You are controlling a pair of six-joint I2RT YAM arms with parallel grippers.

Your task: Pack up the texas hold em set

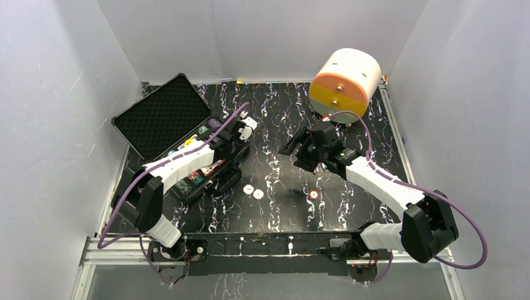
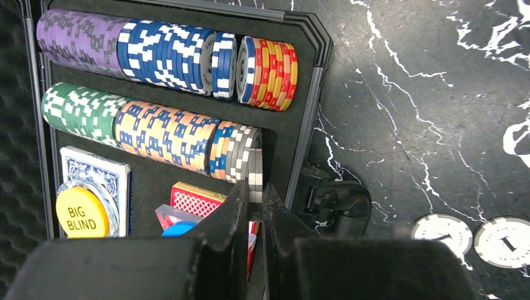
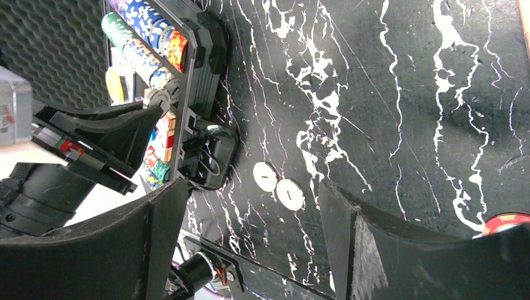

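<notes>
Black case [image 1: 164,115], lid open; chip rows [image 2: 169,53] on edge inside; grey chip [image 2: 255,175] pinched upright at row end; red-backed deck [image 2: 197,201] below. Two white chips [image 1: 249,189], one red chip [image 1: 314,195] flat on tabletop [image 1: 275,119].

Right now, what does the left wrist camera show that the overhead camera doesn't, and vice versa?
Only the left wrist view: the coloured chip rows in full, a yellow BIG BLIND button, a blue-backed deck, and a grey chip pinched in the left gripper. Only the overhead view: the orange-and-white cylinder, a lone red-rimmed chip, the right arm. Both: the black case and two white chips on the table.
</notes>
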